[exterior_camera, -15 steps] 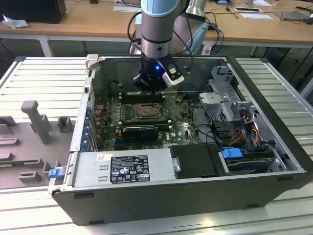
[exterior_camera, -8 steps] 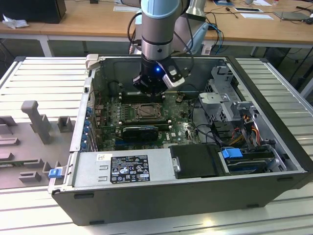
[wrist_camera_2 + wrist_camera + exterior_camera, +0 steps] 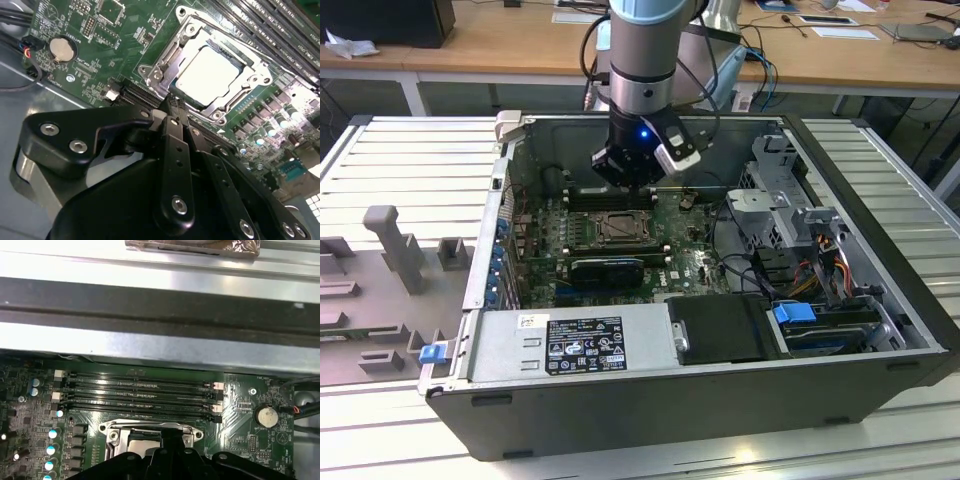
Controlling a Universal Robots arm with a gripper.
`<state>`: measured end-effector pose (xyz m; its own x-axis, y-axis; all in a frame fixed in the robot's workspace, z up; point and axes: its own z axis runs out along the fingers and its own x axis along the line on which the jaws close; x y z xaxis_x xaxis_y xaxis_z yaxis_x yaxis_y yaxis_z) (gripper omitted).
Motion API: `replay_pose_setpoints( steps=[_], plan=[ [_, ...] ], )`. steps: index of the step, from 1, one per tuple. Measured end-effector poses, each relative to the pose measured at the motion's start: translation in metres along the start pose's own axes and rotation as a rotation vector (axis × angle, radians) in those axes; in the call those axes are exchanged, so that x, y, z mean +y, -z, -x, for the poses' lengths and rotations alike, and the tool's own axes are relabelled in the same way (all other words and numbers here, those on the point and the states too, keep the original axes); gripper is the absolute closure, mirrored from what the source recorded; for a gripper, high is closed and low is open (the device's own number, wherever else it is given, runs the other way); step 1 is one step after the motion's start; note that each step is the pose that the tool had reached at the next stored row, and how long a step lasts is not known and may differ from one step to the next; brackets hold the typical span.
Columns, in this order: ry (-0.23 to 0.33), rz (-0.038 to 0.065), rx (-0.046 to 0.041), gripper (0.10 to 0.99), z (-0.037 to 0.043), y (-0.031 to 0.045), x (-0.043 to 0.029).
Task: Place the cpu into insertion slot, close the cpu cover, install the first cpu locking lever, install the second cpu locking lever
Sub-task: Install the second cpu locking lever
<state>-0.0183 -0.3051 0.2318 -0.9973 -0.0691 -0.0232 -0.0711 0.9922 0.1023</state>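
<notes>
Pressed together with no gap showing between them, the gripper's [image 3: 172,107] black fingers [image 3: 176,131] end in a single narrow tip in the second wrist view and pinch nothing. That tip stands at the near edge of the insertion slot [image 3: 210,75], over the rim of the cpu cover [image 3: 165,62]; whether it touches the metal cannot be told. In the first wrist view the gripper [image 3: 172,439] likewise sits over the cover's front edge.

One open computer case [image 3: 880,330] lies on its side on a ribbed metal table [image 3: 410,160], and the one robot arm [image 3: 642,60] reaches down into it from above. On the case floor sits one green motherboard [image 3: 685,235]. Toward the exterior view's lower side lie one grey power supply box [image 3: 570,345] and one black drive bay [image 3: 725,330] beside it.

Four long black memory slots [image 3: 140,392] run side by side between the socket and the case wall. One socket is on the board, and the grey cover frame lies flat over it, its central cut-out framing the one cpu [image 3: 209,76], whose pale face shows seated inside. The chip lies just beyond the fingertips, on the side away from the gripper body. One round silver coin battery [image 3: 62,48] sits on the board well apart from the socket, near red and black cables [image 3: 20,47].
</notes>
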Motion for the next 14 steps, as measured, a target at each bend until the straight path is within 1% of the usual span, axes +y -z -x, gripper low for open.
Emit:
replay_pose_setpoints(
  steps=[2, 3, 5, 6, 7, 9, 10, 12, 14],
  plan=[
    [0.0, 0.0, 0.0, 0.98, -0.0005, 0.0004, -0.0058],
    [0.0, 0.0, 0.0, 0.98, -0.0009, 0.0007, -0.0107],
    [0.0, 0.0, 0.0, 0.98, -0.0014, 0.0013, -0.0172],
    [0.0, 0.0, 0.0, 0.98, -0.0015, 0.0015, -0.018],
    [0.0, 0.0, 0.0, 0.98, -0.0015, 0.0035, -0.0181],
    [0.0, 0.0, 0.0, 0.98, -0.0014, 0.0098, -0.0176],
    [0.0, 0.0, 0.0, 0.98, -0.0014, 0.0117, -0.0183],
    [0.0, 0.0, -0.0001, 0.98, -0.0021, 0.0122, -0.0217],
    [0.0, 0.0, 0.0, 0.98, -0.0026, 0.0128, -0.0278]
  ],
)
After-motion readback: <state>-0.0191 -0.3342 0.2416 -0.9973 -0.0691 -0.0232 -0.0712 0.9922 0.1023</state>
